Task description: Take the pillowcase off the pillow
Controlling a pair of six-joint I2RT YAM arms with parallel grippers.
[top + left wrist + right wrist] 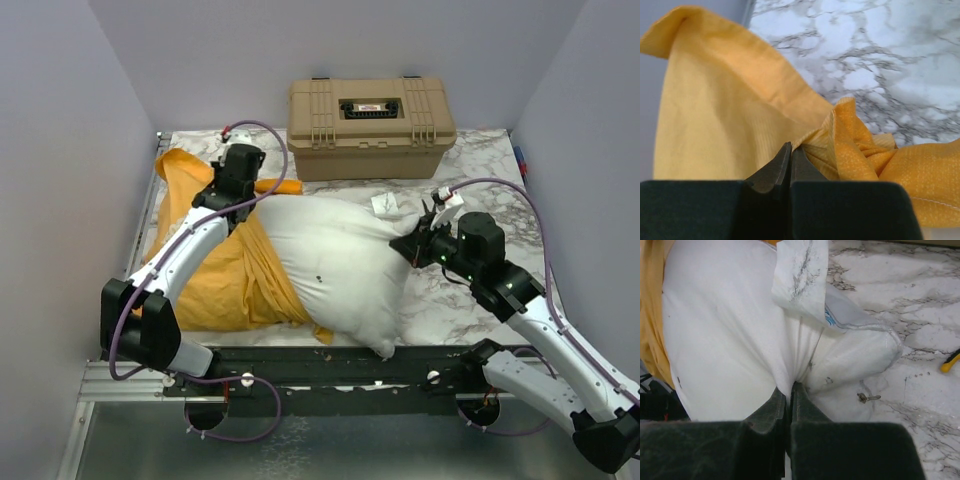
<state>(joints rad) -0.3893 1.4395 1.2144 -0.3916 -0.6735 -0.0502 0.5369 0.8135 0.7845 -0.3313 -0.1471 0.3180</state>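
Observation:
The orange-yellow pillowcase [225, 270] covers the left end of the white pillow [335, 262], which lies across the marble table; most of the pillow is bare. My left gripper [240, 203] is shut on a bunched fold of the pillowcase [850, 145] at the pillow's far left, holding it up. My right gripper [405, 245] is shut on a pinch of the pillow's right end [740, 340], next to its white label [800, 275]. The pillowcase's print is of tiny pale dots.
A tan toolbox [370, 125] stands at the back of the marble table [480, 170]. Grey walls enclose the left, back and right. A small yellow-handled item [951, 360] lies on the table at the right. The black rail [330, 365] runs along the near edge.

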